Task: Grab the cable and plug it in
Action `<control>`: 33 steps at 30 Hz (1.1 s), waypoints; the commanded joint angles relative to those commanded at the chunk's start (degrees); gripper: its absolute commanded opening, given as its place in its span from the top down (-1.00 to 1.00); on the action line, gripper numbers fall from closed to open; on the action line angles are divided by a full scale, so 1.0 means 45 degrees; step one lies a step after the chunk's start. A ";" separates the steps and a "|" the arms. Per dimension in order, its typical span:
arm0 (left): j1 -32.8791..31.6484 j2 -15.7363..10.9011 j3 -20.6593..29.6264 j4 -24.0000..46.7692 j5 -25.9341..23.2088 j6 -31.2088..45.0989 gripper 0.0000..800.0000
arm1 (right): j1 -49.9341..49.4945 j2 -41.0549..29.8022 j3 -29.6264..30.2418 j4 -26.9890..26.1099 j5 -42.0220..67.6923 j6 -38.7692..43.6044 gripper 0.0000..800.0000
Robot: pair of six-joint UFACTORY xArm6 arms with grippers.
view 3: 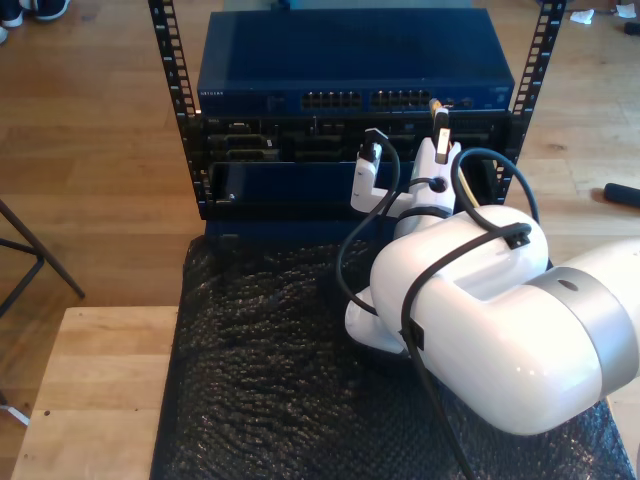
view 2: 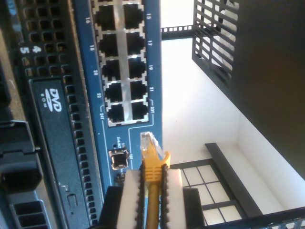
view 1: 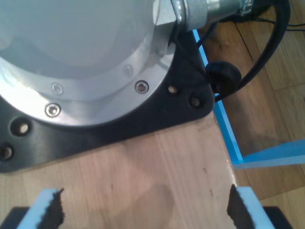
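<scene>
The cable (view 2: 152, 191) is pinched in my second claw (view 2: 152, 200). Its clear plug (view 2: 148, 141) should be lined up straight, perhaps with the last port (view 2: 139, 110), then pushed slowly. My first claw (view 1: 145, 205) is open.

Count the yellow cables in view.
1. The cable is clamped in my second gripper, its clear plug near the switch ports. Others could be hidden behind the arm.

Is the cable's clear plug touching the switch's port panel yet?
Apart. In the second wrist view the clear plug sits just short of the port panel, with blue face showing between them; my second gripper clamps the cable.
</scene>
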 joint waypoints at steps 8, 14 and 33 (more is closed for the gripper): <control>0.0000 0.0000 -0.0020 0.0000 0.0000 0.0000 -1.00 | 0.0000 0.0039 -0.0195 -0.0059 0.0039 -0.0039 1.00; 0.0000 0.0000 -0.0020 0.0000 0.0000 0.0000 -1.00 | 0.0020 0.0078 -0.0313 -0.0098 0.0176 -0.0078 1.00; 0.0020 0.0000 -0.0020 0.0000 0.0000 0.0000 -1.00 | 0.0000 0.0391 -0.0781 -0.0352 0.0371 -0.0195 1.00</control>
